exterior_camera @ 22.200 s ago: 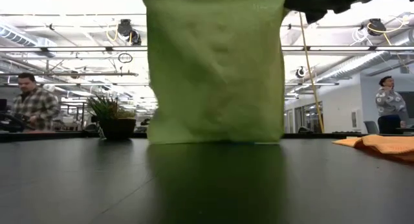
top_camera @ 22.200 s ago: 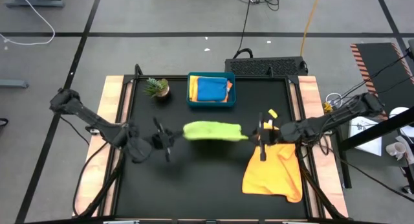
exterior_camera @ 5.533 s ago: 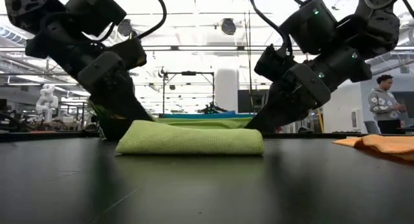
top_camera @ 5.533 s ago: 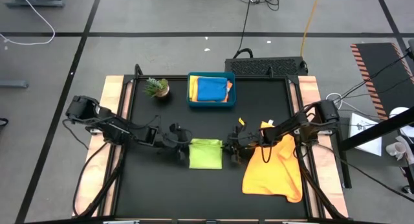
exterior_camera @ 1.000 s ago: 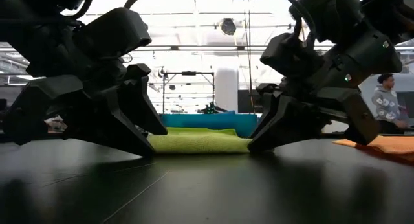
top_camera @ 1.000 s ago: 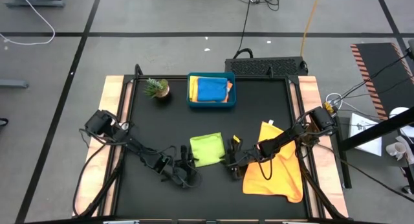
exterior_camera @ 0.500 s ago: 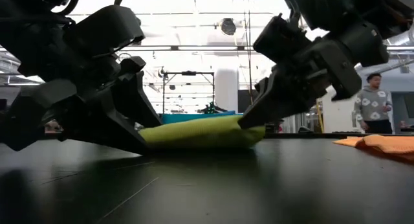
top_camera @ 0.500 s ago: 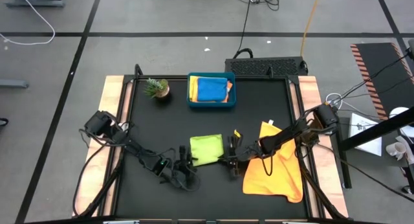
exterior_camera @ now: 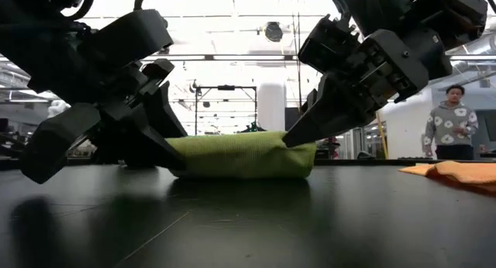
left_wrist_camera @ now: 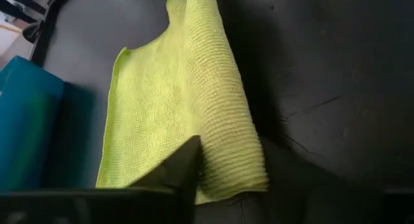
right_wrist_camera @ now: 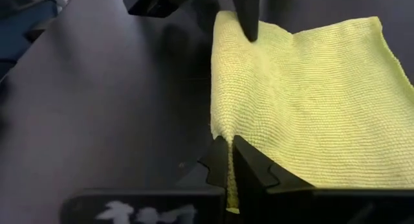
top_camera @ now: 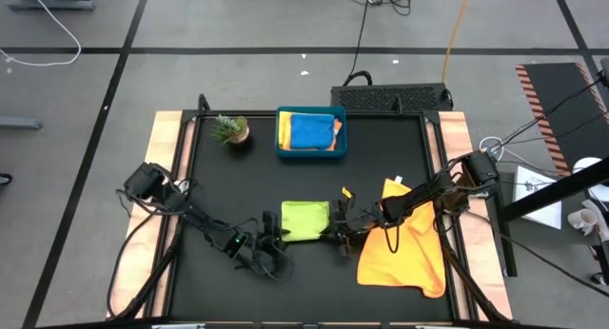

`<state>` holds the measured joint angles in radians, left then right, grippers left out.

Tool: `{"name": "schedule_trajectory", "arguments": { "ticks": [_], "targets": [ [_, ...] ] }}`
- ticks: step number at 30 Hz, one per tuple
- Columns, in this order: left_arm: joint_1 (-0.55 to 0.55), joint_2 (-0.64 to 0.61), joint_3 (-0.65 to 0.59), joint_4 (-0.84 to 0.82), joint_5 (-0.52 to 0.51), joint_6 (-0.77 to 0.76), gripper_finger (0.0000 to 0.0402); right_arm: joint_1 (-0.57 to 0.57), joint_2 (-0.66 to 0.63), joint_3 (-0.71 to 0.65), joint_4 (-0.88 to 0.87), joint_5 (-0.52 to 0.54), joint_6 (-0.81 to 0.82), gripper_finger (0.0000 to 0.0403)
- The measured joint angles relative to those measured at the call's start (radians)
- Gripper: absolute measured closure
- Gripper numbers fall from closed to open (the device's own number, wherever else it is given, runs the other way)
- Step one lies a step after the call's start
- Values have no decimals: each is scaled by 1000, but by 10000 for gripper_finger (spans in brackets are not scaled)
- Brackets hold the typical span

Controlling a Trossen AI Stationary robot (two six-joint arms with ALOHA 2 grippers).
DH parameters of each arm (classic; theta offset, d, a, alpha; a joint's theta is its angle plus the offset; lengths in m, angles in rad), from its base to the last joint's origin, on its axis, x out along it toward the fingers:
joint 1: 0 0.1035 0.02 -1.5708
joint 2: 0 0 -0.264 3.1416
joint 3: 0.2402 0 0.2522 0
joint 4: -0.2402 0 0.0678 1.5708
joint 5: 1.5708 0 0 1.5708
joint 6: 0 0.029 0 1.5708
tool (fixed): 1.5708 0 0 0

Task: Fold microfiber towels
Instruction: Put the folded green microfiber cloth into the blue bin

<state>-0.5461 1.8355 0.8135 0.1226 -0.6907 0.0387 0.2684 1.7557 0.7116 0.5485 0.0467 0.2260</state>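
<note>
right gripper [right_wrist_camera: 229,160] pinched shut on green towel [top_camera: 304,221] (near right corner); left gripper [top_camera: 272,245] half-open at near left corner, grip unclear.

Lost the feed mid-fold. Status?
Right gripper shut on lime green towel's near edge, lifting it. Left gripper at the opposite near corner, grip unclear. Orange towel lies unfolded to the right. Nothing in the way.

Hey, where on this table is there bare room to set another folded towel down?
Bare black table lies between the teal tray and the right edge, and along the front left below the left arm. The middle is crowded: both grippers work the lime green towel, with the orange towel covering the front right.
</note>
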Motion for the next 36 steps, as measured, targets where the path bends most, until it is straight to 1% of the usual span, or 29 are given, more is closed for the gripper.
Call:
{"name": "schedule_trajectory", "arguments": {
  "ticks": [4, 5, 6, 11, 17, 20, 24, 27, 32, 36],
  "targets": [
    [-6, 0, 0, 3, -1, 16, 358, -3, 0, 0, -2, 0, -17, 397],
    [-8, 0, 0, 7, 0, 14, 379, -6, 0, 1, -8, -1, -24, 392],
    [-8, 0, 1, 14, 1, 0, 388, -9, 0, 1, -13, 0, -26, 386],
    [-2, 0, 36, 18, 9, -60, 394, -32, -43, 1, -64, 1, -55, 345],
    [15, -2, 89, -60, 10, -99, 396, -31, -135, 1, -131, 2, -131, 273],
    [27, -2, 109, -104, 19, -118, 396, -22, -145, 2, -139, 4, -142, 237],
    [44, -2, 113, -109, 40, -157, 397, -3, -127, 2, -141, 5, -133, 201],
    [59, -2, 113, -112, 73, -188, 397, 16, -102, 1, -143, 36, -110, 189],
    [80, -2, 113, -119, 114, -225, 398, 47, -68, 1, -150, 89, -109, 193],
    [82, -2, 113, -120, 116, -225, 396, 69, -66, 2, -200, 190, -148, 199]
  ]
}}
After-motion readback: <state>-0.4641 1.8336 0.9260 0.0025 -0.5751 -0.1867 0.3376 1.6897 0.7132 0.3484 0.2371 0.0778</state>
